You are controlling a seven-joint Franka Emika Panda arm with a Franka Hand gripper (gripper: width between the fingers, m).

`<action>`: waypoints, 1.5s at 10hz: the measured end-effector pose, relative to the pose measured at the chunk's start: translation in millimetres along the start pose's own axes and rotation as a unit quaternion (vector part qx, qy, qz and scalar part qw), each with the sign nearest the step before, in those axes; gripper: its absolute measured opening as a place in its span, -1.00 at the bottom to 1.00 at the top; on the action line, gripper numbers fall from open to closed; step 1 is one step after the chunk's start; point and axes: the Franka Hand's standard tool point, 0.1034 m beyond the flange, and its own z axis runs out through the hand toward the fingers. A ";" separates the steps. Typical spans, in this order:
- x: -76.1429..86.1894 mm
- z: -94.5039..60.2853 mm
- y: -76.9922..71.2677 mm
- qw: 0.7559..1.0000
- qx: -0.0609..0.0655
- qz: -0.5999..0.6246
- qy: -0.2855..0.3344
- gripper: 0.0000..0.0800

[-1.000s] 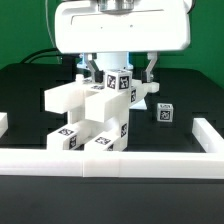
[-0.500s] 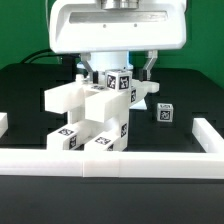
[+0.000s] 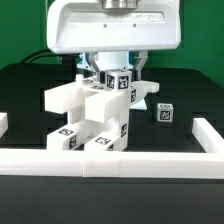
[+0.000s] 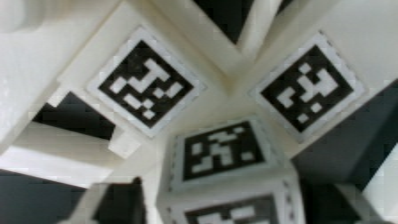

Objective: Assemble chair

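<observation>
The partly built white chair (image 3: 92,112) stands in the middle of the table, with marker tags on its faces. A white tagged chair piece (image 3: 120,81) stands up at its top back. My gripper (image 3: 118,70) hangs right over that piece, with one finger on each side of it. In the wrist view the tagged piece (image 4: 222,170) fills the space between my dark fingers (image 4: 128,195), and small gaps show beside it. The jaws look open around the piece. A small loose white tagged block (image 3: 164,113) lies on the table toward the exterior view's right.
A low white wall (image 3: 120,160) runs along the front of the work area, with short raised ends at the exterior view's left (image 3: 3,124) and right (image 3: 208,132). The table top is black.
My hand has shifted slightly toward the exterior view's left. The chair and the tagged piece have not moved.
</observation>
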 end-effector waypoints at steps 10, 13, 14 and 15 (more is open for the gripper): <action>3.2 -0.2 3.4 0.952 -0.002 0.306 0.009 -0.29; 3.4 -0.2 3.0 0.919 0.000 0.393 0.010 -0.29; 3.1 0.6 2.8 0.893 0.004 0.451 0.010 -0.29; 3.2 1.1 2.9 0.875 0.004 0.484 0.010 -0.29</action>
